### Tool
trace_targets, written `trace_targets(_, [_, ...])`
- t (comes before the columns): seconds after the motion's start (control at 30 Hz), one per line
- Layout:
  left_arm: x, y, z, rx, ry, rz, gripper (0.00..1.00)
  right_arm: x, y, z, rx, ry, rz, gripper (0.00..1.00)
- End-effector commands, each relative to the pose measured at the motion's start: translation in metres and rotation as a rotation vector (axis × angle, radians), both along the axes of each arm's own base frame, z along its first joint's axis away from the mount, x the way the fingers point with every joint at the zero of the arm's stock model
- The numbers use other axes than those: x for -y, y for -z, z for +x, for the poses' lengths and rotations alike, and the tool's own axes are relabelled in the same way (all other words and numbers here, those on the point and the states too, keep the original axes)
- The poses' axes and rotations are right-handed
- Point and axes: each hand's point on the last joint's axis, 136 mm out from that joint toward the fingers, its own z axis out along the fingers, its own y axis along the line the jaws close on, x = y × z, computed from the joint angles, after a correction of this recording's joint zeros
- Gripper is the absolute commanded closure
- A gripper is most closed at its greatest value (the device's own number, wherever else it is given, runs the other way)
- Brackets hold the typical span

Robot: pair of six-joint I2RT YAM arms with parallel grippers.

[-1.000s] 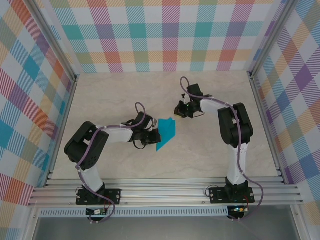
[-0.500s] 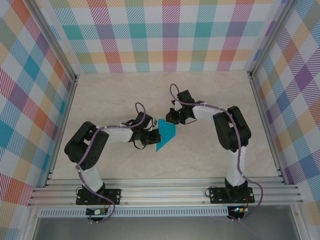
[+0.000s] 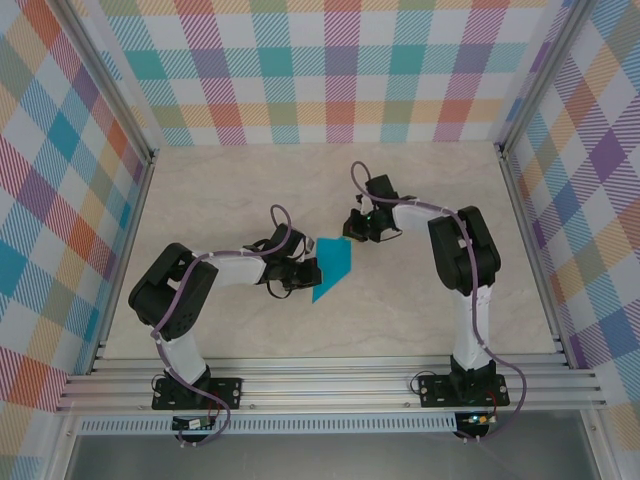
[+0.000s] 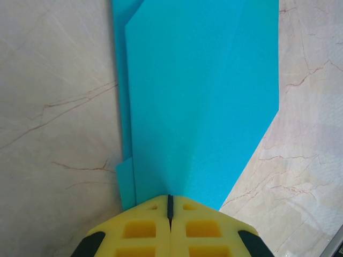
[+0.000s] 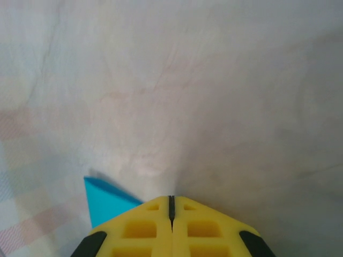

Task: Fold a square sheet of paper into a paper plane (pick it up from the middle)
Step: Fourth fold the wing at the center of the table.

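The teal paper (image 3: 335,265) lies on the table folded into a narrow pointed shape, its point toward the arm bases. In the left wrist view the paper (image 4: 203,107) shows two layers, the lower one peeking out along the left side. My left gripper (image 3: 305,268) is shut, with its tips (image 4: 170,198) over the paper's near edge; I cannot tell whether paper is pinched between them. My right gripper (image 3: 352,232) is shut too and sits by the paper's far right corner. That corner (image 5: 107,206) shows just left of the right gripper (image 5: 171,199), whose jaws hold nothing.
The marbled beige tabletop (image 3: 250,190) is walled by checked panels at the back and both sides. An aluminium rail (image 3: 330,385) runs along the near edge, where both arm bases are bolted.
The right gripper swung left to the paper's far corner, then drew back slightly to the right. The far edge of the paper now lies flatter. The left arm has not moved.
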Motion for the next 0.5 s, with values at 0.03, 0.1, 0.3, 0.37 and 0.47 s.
trace_targets(0.03, [-0.043,0.047,-0.057,-0.229,0.014,0.196,1.0,0.007,-0.017,0.019,0.063,-0.008,0.009,0.95])
trace_targets(0.1, [-0.042,0.046,-0.057,-0.226,0.014,0.192,1.0,0.001,-0.033,0.014,0.074,-0.025,0.051,0.94])
trace_targets(0.3, [-0.04,0.045,-0.055,-0.22,0.015,0.186,1.0,-0.027,-0.056,-0.024,0.066,-0.097,0.159,0.95])
trace_targets(0.37, [-0.04,0.045,-0.054,-0.221,0.014,0.187,1.0,-0.038,-0.053,-0.039,0.045,-0.12,0.164,0.96])
trace_targets(0.47, [-0.04,0.045,-0.054,-0.219,0.013,0.188,1.0,-0.052,-0.047,-0.064,0.016,-0.151,0.167,0.97])
